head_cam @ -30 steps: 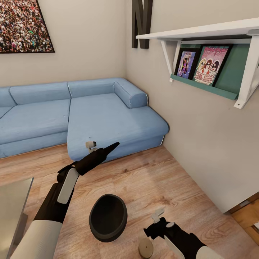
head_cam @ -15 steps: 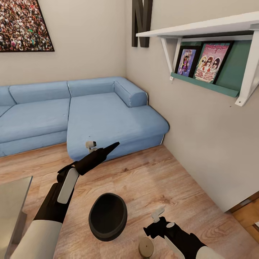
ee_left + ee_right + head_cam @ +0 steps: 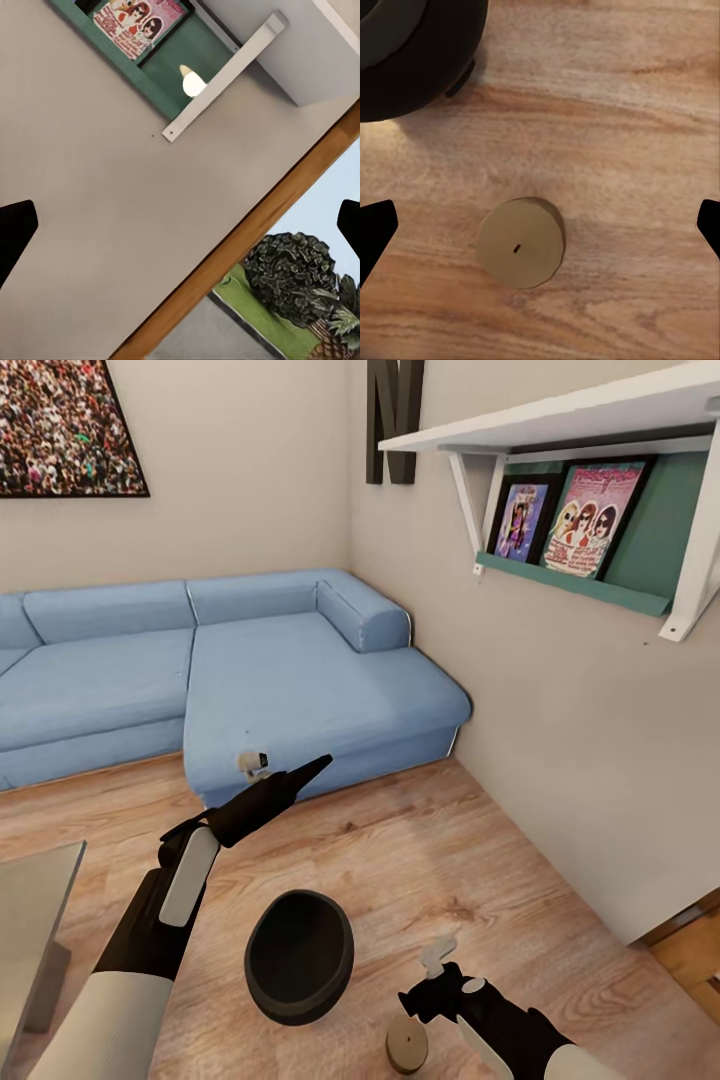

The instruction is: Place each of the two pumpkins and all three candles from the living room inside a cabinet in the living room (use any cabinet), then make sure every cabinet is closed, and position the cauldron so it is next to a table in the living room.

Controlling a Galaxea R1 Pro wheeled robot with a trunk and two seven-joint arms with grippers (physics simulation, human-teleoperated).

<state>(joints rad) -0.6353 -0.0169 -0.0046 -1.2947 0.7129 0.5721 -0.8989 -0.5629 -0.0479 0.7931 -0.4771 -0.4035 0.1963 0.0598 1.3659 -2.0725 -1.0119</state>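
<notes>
The black cauldron [image 3: 298, 957] stands on the wood floor between my two arms, its mouth facing up; its rounded side [image 3: 412, 52] also shows in the right wrist view. A short candle [image 3: 407, 1047] with a pale round top stands on the floor just right of the cauldron. My right gripper [image 3: 418, 1005] hovers over the candle [image 3: 520, 242], open, with its dark fingertips [image 3: 375, 232] spread far to either side and touching nothing. My left gripper [image 3: 316, 766] is raised toward the sofa, open and empty, its fingertips [image 3: 13, 232] wide apart. The pumpkins and the cabinet are out of view.
A blue corner sofa [image 3: 250, 680] fills the back of the room. A glass table [image 3: 30, 905] corner sits at the left. On the right wall hangs a white and green shelf [image 3: 590, 490] with framed pictures. Open floor lies between sofa and cauldron.
The whole picture has drifted slightly, so the camera has moved; the table corner shows less at the left. Both arms keep their places relative to me.
</notes>
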